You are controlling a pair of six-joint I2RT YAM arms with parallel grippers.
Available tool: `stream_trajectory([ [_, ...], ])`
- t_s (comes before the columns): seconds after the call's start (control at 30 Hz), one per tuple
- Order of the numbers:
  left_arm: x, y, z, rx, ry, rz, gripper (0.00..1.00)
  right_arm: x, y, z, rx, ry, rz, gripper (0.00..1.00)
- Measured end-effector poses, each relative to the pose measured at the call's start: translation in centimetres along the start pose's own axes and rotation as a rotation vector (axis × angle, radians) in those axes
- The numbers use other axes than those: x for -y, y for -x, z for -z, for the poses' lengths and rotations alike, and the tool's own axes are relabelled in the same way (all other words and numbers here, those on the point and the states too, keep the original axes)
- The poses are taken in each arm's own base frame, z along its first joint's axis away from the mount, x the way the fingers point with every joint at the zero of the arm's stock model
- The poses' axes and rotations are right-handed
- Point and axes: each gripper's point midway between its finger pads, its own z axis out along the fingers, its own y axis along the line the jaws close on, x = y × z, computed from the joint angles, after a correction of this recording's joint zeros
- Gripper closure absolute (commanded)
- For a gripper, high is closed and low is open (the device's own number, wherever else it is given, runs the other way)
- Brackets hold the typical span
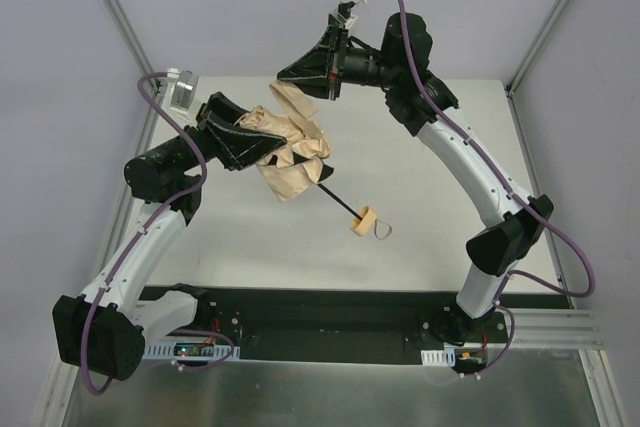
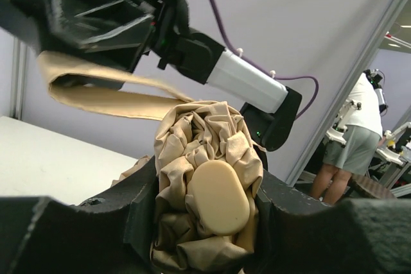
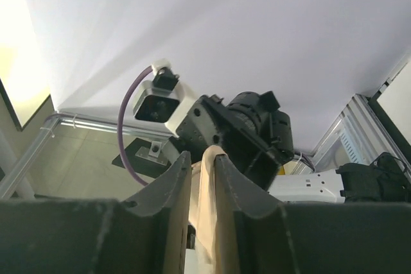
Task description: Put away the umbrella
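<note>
The left claw [image 2: 205,187] is clamped on the bunched tan cloth [image 2: 192,152] of the umbrella [image 1: 292,159], with the pale oval cap [image 2: 221,197] at the cloth's end showing between its fingers. From that grip the thin dark shaft [image 1: 338,203] slants back toward the robot's bases, down to the pale handle [image 1: 363,220] and its small loop [image 1: 382,233]. I cannot tell whether the handle touches the table [image 1: 250,277]. Farther off and higher, the right claw [image 3: 202,158] is pinched narrow on a flat tan strap [image 3: 207,190] that runs from the folds up to it.

The step looks like binding the loose folds with that strap. To do it well, the left grip should stay firm while the right carries the strap round the bundle under steady tension. That way the folds gather instead of spilling out. The pull should stay gentle, as the cloth could slide out of the left fingers.

The near side has open table around the handle, so the shaft can swing there. Beyond the bundle the two claws are close together, and the right wrist has little room to circle without meeting the left. The frame posts [image 1: 120,22] at the far corners stand well apart from both.
</note>
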Motion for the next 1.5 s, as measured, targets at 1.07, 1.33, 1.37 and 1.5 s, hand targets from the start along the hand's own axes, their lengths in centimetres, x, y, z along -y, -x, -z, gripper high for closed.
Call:
stream_trajectory([
  [1.07, 1.4, 2.0, -0.6, 0.063, -0.021, 0.146, 1.00, 6.4, 0.1, 2.2, -0.008, -0.194, 0.160, 0.35],
  [1.33, 1.7, 1.9, -0.3, 0.043, 0.040, -0.024, 1.00, 5.9, 0.6, 6.9, 0.103, -0.314, 0.278, 0.06],
  [1.37, 1.7, 1.9, -0.2, 0.034, 0.060, -0.057, 1.00, 6.2, 1.0, 8.1, 0.139, -0.331, 0.267, 0.05],
  [1.5, 2.0, 2.2, 0.1, 0.001, 0.121, -0.175, 1.00, 8.7, 2.9, 14.8, 0.355, -0.403, 0.123, 0.02],
])
